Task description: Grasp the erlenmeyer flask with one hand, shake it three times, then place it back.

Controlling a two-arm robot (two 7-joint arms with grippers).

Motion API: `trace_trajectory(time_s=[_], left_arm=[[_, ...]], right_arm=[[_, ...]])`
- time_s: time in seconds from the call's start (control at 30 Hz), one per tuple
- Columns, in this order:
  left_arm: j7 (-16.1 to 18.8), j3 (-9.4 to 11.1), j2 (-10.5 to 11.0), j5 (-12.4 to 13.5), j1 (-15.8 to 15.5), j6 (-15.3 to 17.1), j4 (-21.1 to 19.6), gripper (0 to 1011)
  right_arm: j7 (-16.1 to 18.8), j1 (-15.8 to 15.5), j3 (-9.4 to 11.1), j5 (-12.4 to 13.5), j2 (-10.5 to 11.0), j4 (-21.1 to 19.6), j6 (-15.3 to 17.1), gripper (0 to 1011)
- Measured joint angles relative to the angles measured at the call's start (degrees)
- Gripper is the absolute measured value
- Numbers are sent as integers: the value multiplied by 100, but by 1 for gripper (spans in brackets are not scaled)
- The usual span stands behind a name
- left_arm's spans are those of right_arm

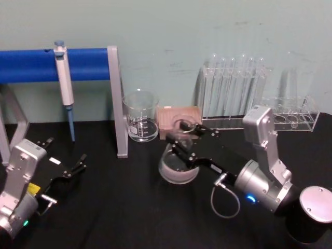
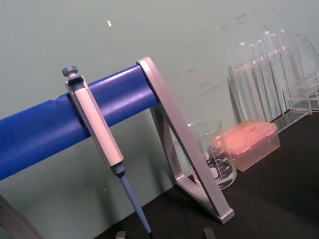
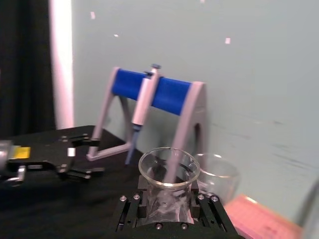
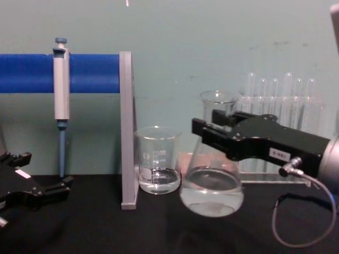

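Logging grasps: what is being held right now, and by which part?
The right claw grips the flask around its narrow neck. The left claw holds nothing.

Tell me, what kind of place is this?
Probably a science lab bench: the right gripper holds an erlenmeyer flask, near a beaker, test tubes and a pipette on a blue stand. The left gripper sits open at left.

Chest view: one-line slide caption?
Right end effector grips the flask by its neck, beside the beaker.
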Motion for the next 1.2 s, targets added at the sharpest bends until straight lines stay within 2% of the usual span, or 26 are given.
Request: trace_trajectory(time_s=[0.13,0.47,0.77,1.2], left_arm=[[0,0,0,0,0,0,-1,1001],[0,0,0,0,0,0,-1,1001],[0,0,0,0,0,0,0,1001],[0,0,0,0,0,0,0,1001]], right_arm=[[-157,-45,108,-42,-8,-3,6,453],[-696,-190,594,-224,-61,-5,96,453],[-981,-291,925,-369,-110,-5,198,453],[-1096,-324,1172,-519,-241,66,263,453]])
